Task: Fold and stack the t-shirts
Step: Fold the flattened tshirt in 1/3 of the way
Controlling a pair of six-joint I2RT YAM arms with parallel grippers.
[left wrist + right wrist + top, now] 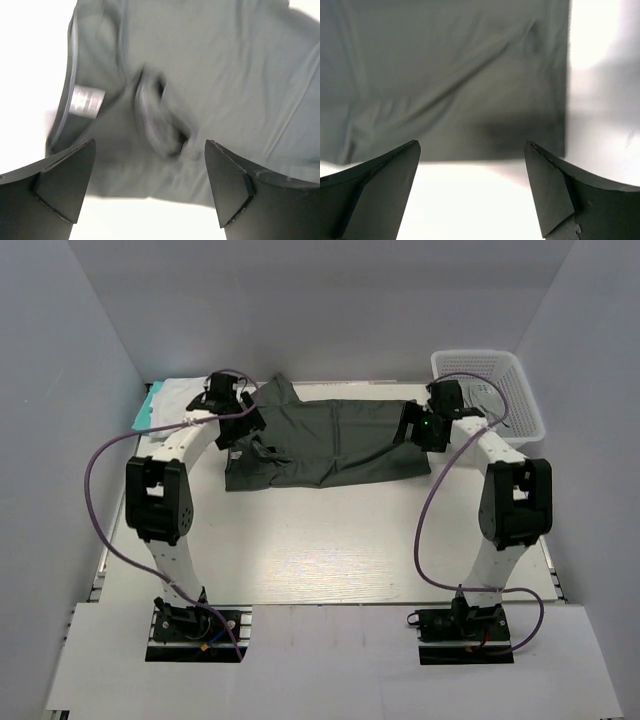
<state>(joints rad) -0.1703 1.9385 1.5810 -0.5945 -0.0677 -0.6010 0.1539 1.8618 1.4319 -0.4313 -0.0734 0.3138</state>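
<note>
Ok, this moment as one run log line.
left pincer: open, above collar end | right pincer: open, above hem end | charcoal t-shirt: lying on table, not held

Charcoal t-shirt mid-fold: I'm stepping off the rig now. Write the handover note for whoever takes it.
Left gripper: open, nothing held, over the label end of the charcoal t-shirt.
Right gripper: open, nothing held, over the opposite end.
Things: the charcoal t-shirt lies across the far half of the table; teal and white cloth at the far left corner; basket at the far right.
Done: shirt laid out, label end rumpled.
Left: fold it compact, then stack it with the others.
</note>
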